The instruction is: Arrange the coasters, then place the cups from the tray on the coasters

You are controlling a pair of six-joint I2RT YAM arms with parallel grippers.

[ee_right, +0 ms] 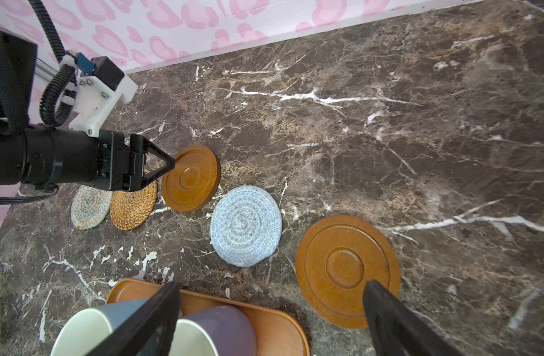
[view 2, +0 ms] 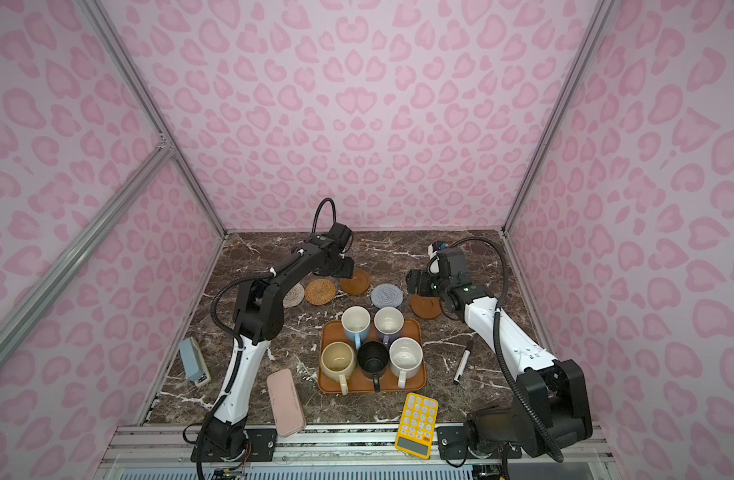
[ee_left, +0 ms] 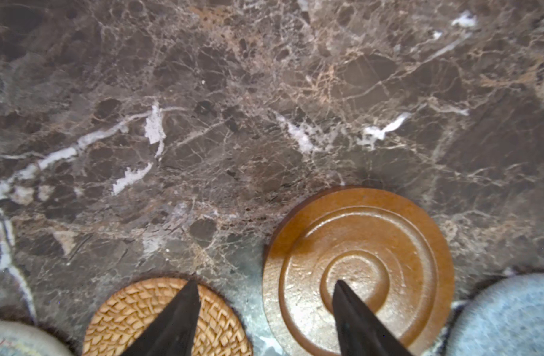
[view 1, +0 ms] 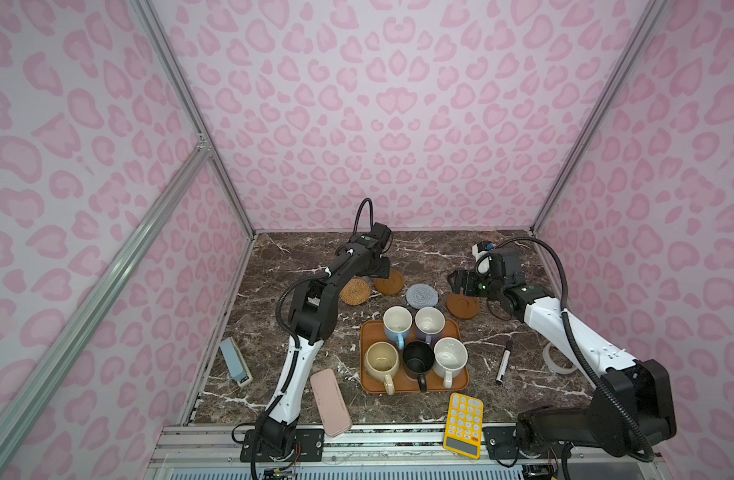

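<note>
The left pincer (ee_left: 266, 283) hangs low over the far part of the bench (view 1: 307, 257) with its jaws parted and nothing between them. One fingertip sits over the woven tan rattan coaster (ee_left: 141, 308) and the other over a smooth brown coaster (ee_left: 357, 271); whether either tip touches I cannot tell. The right pincer (ee_right: 270, 285) is spread wide and empty, poised above the far rim of the tray (view 1: 371, 332), just beside the second brown coaster (ee_right: 346, 271). Outward from these, all 5 coasters lie flat and single in a loose, uneven row beyond the tray. From the left they are the off-white woven coaster (ee_right: 90, 205), close against the rattan one, then the first brown disc, then the grey-blue woven coaster (ee_right: 245, 225), set a little nearer the tray, and the second brown disc at the right end. I judge the arranging close to finished, with perhaps some spacing at the crowded left end to settle. The cup stage is wholly ahead, since no coaster bears a cup. The tray holds all 5: the light blue cup (view 1: 397, 322) and lavender cup (view 1: 429, 322) in its far row, and the cream-yellow cup (view 1: 381, 359), black cup (view 1: 418, 358) and speckled white cup (view 1: 450, 355) in its near row. All stand upright, and they look empty as far as both top views show.
</note>
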